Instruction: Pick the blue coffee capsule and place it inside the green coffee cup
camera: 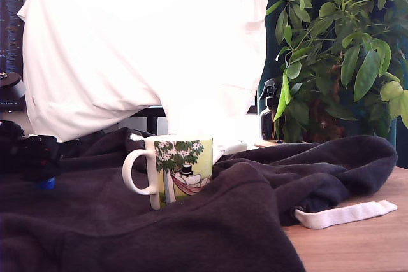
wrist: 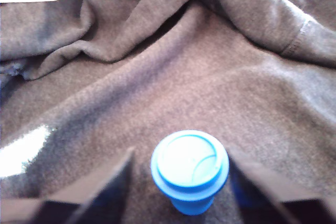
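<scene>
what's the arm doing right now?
The arm's end effector is down at the blue capsule, which sits on a dark sweatshirt spread over the table. In the wrist view the fingers stand on either side of the capsule with gaps showing, so it looks open and not yet gripping. In the exterior view, the capsule peeks out under the end effector at the far left. The green mug stands upright on the sweatshirt to the exterior view's right, apart from it. Nothing has been lifted yet.

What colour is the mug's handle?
White; the green coffee cup's handle shows best in the exterior view.
</scene>
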### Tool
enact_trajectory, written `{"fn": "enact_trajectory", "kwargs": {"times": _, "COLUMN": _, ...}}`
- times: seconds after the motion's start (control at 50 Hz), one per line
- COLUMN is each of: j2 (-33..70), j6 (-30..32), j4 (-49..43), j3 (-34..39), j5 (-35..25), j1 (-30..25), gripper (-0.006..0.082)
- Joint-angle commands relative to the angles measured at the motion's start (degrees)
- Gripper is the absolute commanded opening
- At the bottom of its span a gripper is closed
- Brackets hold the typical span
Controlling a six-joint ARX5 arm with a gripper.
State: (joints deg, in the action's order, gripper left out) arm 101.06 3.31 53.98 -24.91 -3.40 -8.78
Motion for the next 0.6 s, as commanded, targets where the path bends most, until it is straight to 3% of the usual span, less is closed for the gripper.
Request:
{"fn": "enact_trajectory", "kwargs": {"times": 0.0, "j2": -0.46, "j6": 1.07, "j4": 0.04, "j3": -0.31, "j5": -0.22, "j1": 0.26, "gripper": 0.0218}}
{"fn": "enact_trajectory", "kwargs": {"times": 0.1, "j2": -0.46, "j6": 1.25, "j4": 0.28, "j3": -0.31, "j5": -0.22, "j1": 0.26, "gripper": 0.0165}}
{"fn": "enact_trajectory", "kwargs": {"times": 0.28, "j2": -0.72, "j6": -0.24, "j4": 3.06, "j3": -0.35, "j5": -1.16, "j1": 0.26, "gripper": 0.0164}}
{"fn": "enact_trajectory", "kwargs": {"times": 0.58, "j2": -11.1, "j6": -8.07, "j4": 3.78, "j3": -0.35, "j5": -12.11, "j1": -2.14, "gripper": 0.0164}}
